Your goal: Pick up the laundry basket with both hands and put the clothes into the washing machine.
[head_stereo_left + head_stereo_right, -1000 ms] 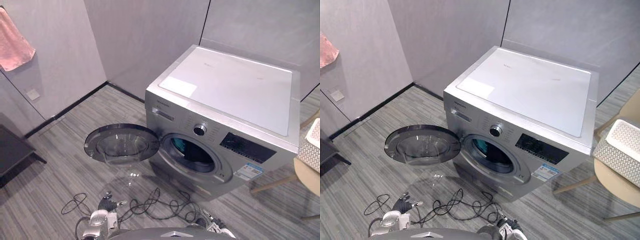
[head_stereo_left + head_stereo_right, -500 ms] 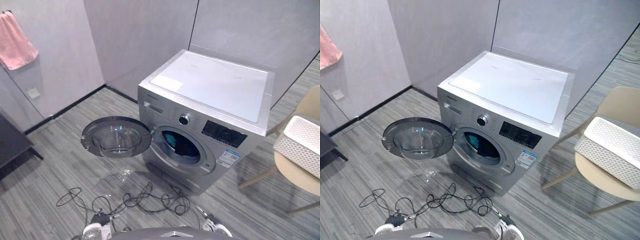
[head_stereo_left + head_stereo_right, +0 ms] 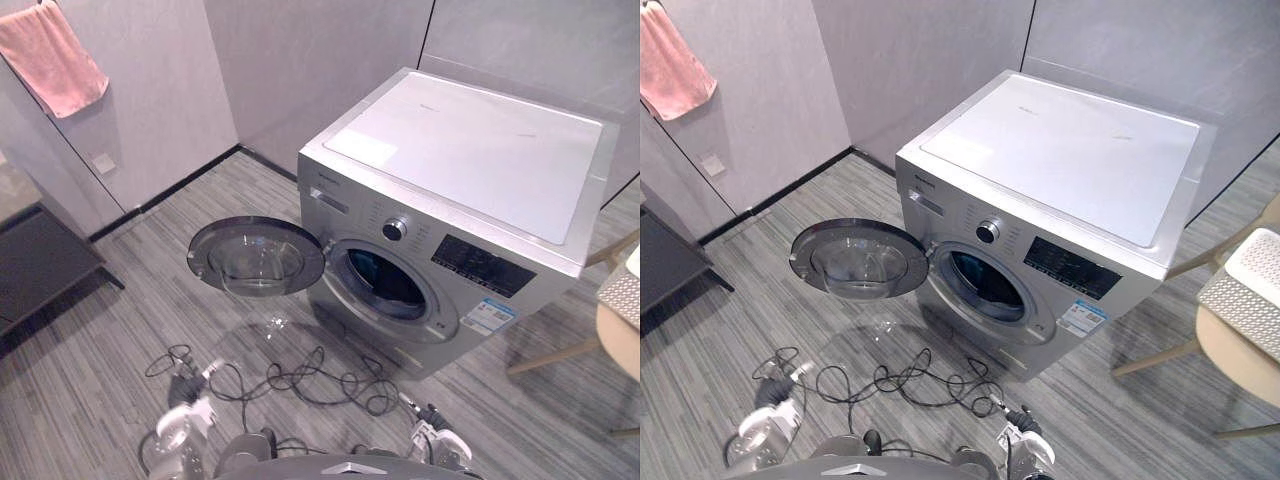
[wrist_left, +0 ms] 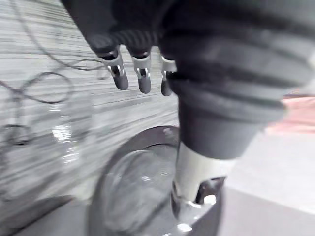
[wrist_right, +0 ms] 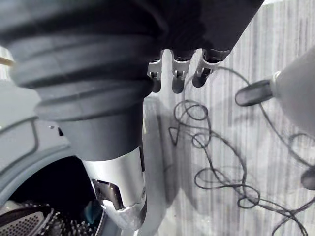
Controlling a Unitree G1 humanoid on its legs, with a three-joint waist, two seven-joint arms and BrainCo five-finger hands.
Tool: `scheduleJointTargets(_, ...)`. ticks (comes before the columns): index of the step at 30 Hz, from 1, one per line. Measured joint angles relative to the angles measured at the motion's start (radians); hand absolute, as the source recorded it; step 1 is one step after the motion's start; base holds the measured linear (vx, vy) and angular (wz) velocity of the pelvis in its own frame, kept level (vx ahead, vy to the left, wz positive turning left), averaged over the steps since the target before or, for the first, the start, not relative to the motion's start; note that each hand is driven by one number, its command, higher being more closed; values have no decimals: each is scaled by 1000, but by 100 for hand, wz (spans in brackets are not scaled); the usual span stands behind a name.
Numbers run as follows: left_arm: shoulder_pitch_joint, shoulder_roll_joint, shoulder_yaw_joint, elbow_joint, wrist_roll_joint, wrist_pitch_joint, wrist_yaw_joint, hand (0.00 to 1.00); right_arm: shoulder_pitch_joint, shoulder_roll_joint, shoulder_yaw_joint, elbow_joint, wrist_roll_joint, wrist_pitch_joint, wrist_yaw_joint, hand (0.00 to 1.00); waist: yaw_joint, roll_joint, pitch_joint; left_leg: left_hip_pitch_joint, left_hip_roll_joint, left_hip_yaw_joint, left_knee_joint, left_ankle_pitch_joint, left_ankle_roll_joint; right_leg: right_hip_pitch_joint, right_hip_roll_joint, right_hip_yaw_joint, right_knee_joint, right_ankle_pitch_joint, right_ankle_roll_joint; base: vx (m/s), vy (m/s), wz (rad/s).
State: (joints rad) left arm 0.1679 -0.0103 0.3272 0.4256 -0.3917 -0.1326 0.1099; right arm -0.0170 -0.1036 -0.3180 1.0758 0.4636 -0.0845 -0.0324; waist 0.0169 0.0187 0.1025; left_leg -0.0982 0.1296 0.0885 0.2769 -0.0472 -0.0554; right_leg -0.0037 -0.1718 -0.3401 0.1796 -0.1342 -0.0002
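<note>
The white perforated laundry basket [image 3: 1252, 285] rests on a beige chair [image 3: 1238, 350] at the far right, apart from both hands. A silver front-loading washing machine [image 3: 460, 170] stands ahead, its round door [image 3: 255, 257] swung wide to the left. Something teal lies inside the drum [image 3: 385, 282]. My left hand [image 3: 185, 435] hangs low at the bottom left, and its fingers [image 4: 142, 78] are relaxed and hold nothing. My right hand [image 3: 1025, 450] hangs low at the bottom right, with its fingers [image 5: 174, 78] relaxed and empty too.
A pink towel [image 3: 55, 55] hangs on the grey wall at the upper left. A dark low table [image 3: 40, 265] stands by that wall. The open door juts out over the striped grey floor left of the machine.
The whole picture has swung to the right, so the camera moved. The basket and chair now sit nearer the right edge. Both hands show a little more at the bottom.
</note>
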Motion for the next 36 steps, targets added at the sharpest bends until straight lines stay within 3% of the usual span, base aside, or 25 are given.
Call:
scheduleJointTargets(3,-77,49,111,-35,-2,-26,39,0,28,-30,-13,6,0,2,0,0,-27,27,-21,30,-15,31,-76,11,-7,-1,-23,6,-7,12,55,120,298,25)
scheduleJointTargets(6,-127,146,129,-94,-19,-31,83,0,44,-10,-16,42,1,5,0,0,-24,-6,-20,33,-58,29,-88,3,-19,23,-48,30,-62,42,85,61,198,18)
scheduleJointTargets(9,-148,184,122,-169,-16,-52,100,0,49,-14,-48,42,0,4,1,0,-26,9,-23,81,-85,50,-147,-4,-30,68,-61,27,-128,84,113,-4,149,9)
scheduleJointTargets(12,-163,213,93,-183,29,-74,104,0,46,-29,-56,41,-20,4,3,0,-36,42,-54,101,-99,54,-236,-1,-30,71,-64,17,-178,123,131,-61,111,6)
scheduleJointTargets(14,-178,232,82,-176,51,-75,104,0,53,-25,-59,41,-40,9,5,0,-38,45,-63,102,-114,54,-265,17,-20,72,-66,13,-211,146,132,-104,75,2)
scheduleJointTargets(21,-270,323,64,16,54,-78,100,0,88,-18,-60,39,-71,25,9,0,-40,25,-69,63,-126,80,-360,56,-4,2,-64,27,-267,180,137,-89,30,-8)
scheduleJointTargets(23,-335,360,64,139,-17,-77,92,0,83,-18,-62,36,-78,26,10,0,-38,8,-56,16,-120,91,-360,60,-5,-52,-63,28,-267,187,140,-26,10,-17)
scheduleJointTargets(25,-453,433,61,260,-96,-72,79,0,61,-23,-68,36,-77,27,10,0,-36,-25,-32,-58,-112,100,-354,89,-15,-127,-56,40,-263,225,131,4,-4,-11)
scheduleJointTargets(28,-677,573,28,422,-164,-62,69,0,-15,-34,-68,18,-74,27,8,0,-46,-83,47,-153,-96,102,-342,129,-19,-222,-39,60,-260,280,113,-7,-12,-7)
scheduleJointTargets(29,-773,617,-1,474,-180,-58,65,0,-44,-35,-67,-2,-67,21,8,0,-51,-100,81,-195,-78,104,-312,127,-21,-255,-25,78,-261,334,106,-34,4,-15)
scheduleJointTargets(30,-833,638,-27,510,-190,-54,60,0,-63,-37,-66,-12,-63,16,8,0,-53,-105,96,-221,-60,106,-289,121,-28,-281,-9,95,-261,393,102,-23,22,-30)
scheduleJointTargets(33,-1055,708,-137,614,-180,-32,57,0,-102,-33,-44,-41,-9,0,8,0,-52,-157,132,-314,-23,137,-169,61,-34,-353,13,166,-261,483,101,-1,57,-48)
scheduleJointTargets(35,-1164,738,-186,650,-158,-25,57,0,-128,-37,-36,-49,17,0,7,0,-49,-159,151,-388,15,156,-75,18,-27,-410,39,194,-261,570,95,-69,93,-63)
scheduleJointTargets(36,-1229,749,-206,656,-144,-21,58,0,-131,-34,-14,-79,36,0,7,0,-48,-160,166,-429,41,164,-19,-12,-8,-440,59,210,-262,618,49,-106,122,-67)
